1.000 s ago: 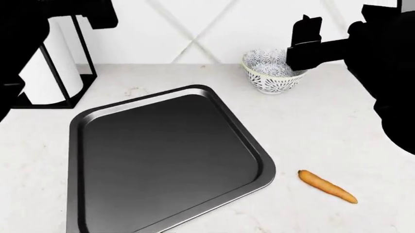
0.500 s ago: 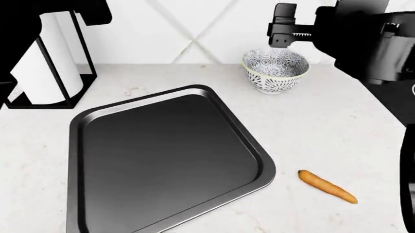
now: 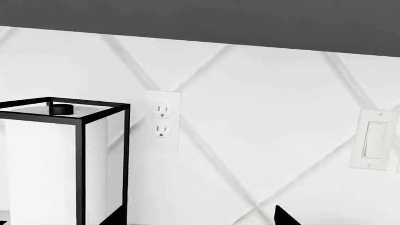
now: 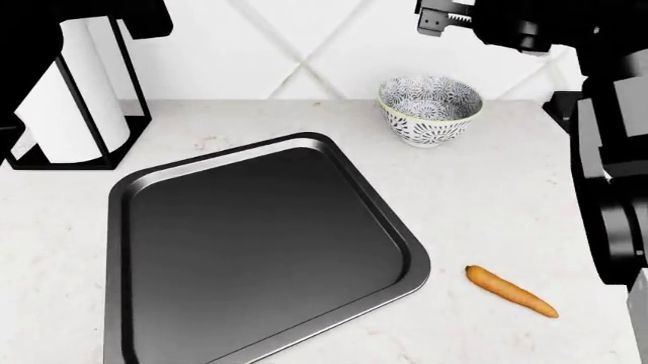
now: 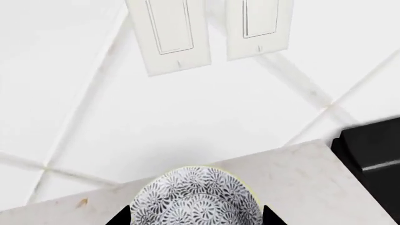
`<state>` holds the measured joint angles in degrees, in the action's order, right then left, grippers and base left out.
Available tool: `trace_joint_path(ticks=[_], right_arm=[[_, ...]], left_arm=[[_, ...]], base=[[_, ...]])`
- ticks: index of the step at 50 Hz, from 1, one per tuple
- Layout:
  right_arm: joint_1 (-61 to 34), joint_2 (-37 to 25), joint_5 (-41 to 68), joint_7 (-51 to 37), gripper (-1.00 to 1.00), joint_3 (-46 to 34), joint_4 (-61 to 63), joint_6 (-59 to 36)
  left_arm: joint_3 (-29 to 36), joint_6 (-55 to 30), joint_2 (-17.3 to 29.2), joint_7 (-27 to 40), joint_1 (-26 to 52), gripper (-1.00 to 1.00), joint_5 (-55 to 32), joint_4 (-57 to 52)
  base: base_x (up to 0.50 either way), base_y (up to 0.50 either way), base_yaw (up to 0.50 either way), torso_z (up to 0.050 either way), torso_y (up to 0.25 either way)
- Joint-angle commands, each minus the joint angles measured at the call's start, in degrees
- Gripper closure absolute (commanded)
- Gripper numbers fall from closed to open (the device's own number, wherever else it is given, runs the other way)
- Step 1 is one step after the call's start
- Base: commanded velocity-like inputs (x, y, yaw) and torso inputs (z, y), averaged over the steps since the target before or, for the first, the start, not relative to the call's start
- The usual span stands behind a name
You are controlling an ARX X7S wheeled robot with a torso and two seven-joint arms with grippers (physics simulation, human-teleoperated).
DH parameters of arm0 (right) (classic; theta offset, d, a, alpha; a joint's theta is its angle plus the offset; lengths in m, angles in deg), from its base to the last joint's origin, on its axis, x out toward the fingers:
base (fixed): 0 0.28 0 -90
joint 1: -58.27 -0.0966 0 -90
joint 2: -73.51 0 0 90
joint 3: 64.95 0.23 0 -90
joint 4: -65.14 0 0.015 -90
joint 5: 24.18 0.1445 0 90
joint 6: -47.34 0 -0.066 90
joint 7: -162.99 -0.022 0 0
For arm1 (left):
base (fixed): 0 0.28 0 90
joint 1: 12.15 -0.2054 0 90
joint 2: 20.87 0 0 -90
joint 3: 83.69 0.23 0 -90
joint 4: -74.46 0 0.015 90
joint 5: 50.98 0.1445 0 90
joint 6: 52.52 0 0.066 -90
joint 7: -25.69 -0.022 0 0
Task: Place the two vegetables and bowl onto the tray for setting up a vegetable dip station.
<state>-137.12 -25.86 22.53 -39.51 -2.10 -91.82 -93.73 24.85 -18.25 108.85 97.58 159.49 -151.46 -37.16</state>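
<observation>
— Since a moment ago the right gripper has risen clear above the bowl. How wide?

— Wide open. The bowl sits directly beneath it, the tray lower and leftward, the carrot nearer the robot, just beside the tray's corner.

— The left gripper?

— Partly in sight, at the top left.

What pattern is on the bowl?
A blue-grey and white floral pattern, inside and out, on the bowl; clearest in the right wrist view.
</observation>
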Motion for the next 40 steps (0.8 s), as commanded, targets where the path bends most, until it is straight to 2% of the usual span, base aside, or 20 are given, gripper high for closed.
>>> trace_joint_path(ticks=[1,7,14,32,35,40], right_arm=[[-1.27,2.91,-18.32,4.51,-1.0,6.55,-8.0,-1.53],[1.18,3.27,-27.78,5.95,-1.0,14.57,-8.0,-2.7],[2.6,2.9,-36.23,6.18,-1.0,19.17,-8.0,-2.37],[6.89,1.91,-40.95,5.98,-1.0,33.19,-8.0,-0.34],[7.64,0.97,-38.0,4.73,-1.0,40.6,-8.0,1.54],[8.71,0.95,-38.34,4.35,-1.0,46.72,-8.0,2.48]], left_arm=[[0.21,0.14,0.11,-0.14,0.09,-1.0,0.08,0.12],[0.43,0.14,0.06,-0.01,0.27,-1.0,-0.14,0.05],[0.6,0.24,0.1,0.06,0.2,-1.0,-0.16,-0.11],[1.08,0.48,0.08,0.32,0.1,-1.0,-0.49,-0.48],[1.24,0.58,-0.06,0.22,-0.11,-1.0,-0.29,-0.5],[1.44,0.61,-0.12,0.15,-0.13,-1.0,-0.29,-0.47]], base=[[0.0,0.0,0.0,0.0,0.0],[0.0,0.0,0.0,0.0,0.0],[0.0,0.0,0.0,0.0,0.0],[0.0,0.0,0.0,0.0,0.0],[0.0,0.0,0.0,0.0,0.0],[0.0,0.0,0.0,0.0,0.0]])
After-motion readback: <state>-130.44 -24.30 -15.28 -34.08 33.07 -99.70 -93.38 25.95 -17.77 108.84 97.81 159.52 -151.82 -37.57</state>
